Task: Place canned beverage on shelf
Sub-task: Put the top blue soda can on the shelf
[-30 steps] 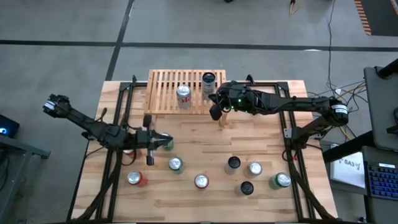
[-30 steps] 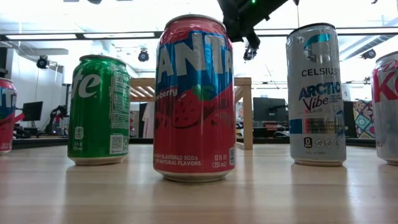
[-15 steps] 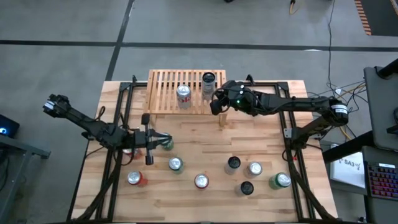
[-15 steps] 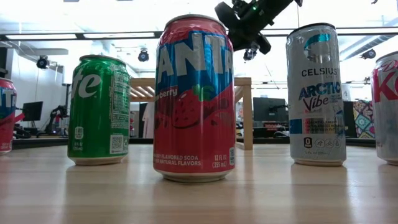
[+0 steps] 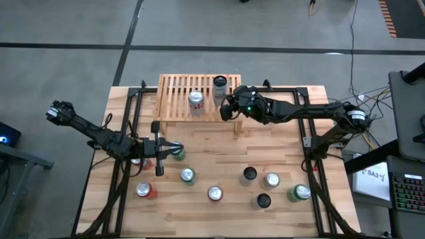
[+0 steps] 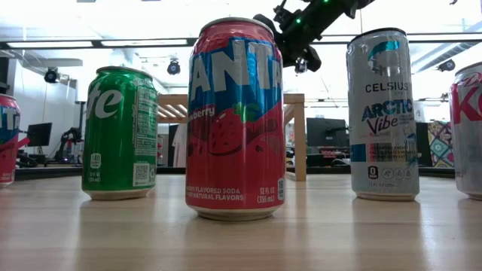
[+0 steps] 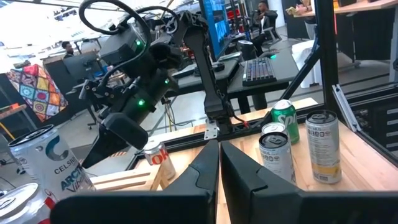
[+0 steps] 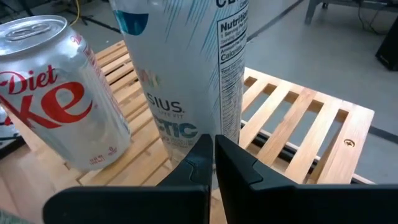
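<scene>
- So far two cans stand on the shelf (image 5: 179,86): Diet Coke can (image 5: 196,101) and tall Celsius can (image 5: 220,86).
- Right gripper (image 5: 227,110), fingers pressed together and empty, sits beside the Celsius can.
- Left gripper (image 5: 159,149), closed, waits mid-table; several cans (image 5: 187,175) are left.

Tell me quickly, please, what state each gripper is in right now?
Left gripper: shut, holding nothing, over the table's left side.
Right gripper: shut, holding nothing, beside the tall can on the shelf.

You have two matte black, slim jointed arms. Your right end effector (image 5: 226,110) sits behind a bulky wrist housing lit by a small green light, with black cables looped along it. Your left end effector (image 5: 158,147) has flat, dark, angular fingers (image 7: 202,168).
</scene>
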You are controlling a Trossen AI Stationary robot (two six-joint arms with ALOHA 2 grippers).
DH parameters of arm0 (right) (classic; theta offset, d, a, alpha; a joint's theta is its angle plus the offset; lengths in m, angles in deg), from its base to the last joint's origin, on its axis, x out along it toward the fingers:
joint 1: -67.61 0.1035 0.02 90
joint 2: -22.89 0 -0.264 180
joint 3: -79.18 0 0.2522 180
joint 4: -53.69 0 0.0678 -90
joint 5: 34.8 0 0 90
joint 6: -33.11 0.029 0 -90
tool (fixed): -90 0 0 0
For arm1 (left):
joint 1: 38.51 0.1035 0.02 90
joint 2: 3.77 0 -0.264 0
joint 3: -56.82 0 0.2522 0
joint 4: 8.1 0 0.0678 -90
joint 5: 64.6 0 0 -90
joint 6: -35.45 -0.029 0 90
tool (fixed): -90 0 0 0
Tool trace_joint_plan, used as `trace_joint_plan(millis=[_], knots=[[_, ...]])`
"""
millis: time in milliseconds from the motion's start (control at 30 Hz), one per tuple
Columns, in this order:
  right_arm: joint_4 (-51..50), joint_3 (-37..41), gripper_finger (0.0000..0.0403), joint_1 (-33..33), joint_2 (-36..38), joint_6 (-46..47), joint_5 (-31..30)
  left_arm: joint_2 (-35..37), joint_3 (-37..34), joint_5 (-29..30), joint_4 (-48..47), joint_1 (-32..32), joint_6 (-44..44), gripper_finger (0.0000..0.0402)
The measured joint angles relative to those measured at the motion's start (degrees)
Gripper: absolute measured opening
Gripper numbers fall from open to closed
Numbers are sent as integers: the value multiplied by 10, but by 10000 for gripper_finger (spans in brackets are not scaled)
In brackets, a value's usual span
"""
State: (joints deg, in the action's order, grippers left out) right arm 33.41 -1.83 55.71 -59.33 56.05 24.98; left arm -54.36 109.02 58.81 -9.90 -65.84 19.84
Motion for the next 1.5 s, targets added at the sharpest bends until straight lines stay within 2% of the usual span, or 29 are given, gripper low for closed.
trace_joint_plan(millis=[300,500,700,1000,1267,1500], knots=[[-36,0,9,-4,3,24,-1,0,0,0,-1,0,25,0],[-50,0,9,-15,3,55,-89,0,0,0,-6,0,37,0],[19,0,9,-21,3,18,-55,0,0,0,-5,0,39,0],[29,0,9,-19,-3,-3,-7,0,0,0,-5,0,39,0],[22,0,9,-9,-9,5,-11,0,0,0,-5,0,39,0],[4,0,9,29,-5,46,-8,0,0,0,-5,0,39,0]])
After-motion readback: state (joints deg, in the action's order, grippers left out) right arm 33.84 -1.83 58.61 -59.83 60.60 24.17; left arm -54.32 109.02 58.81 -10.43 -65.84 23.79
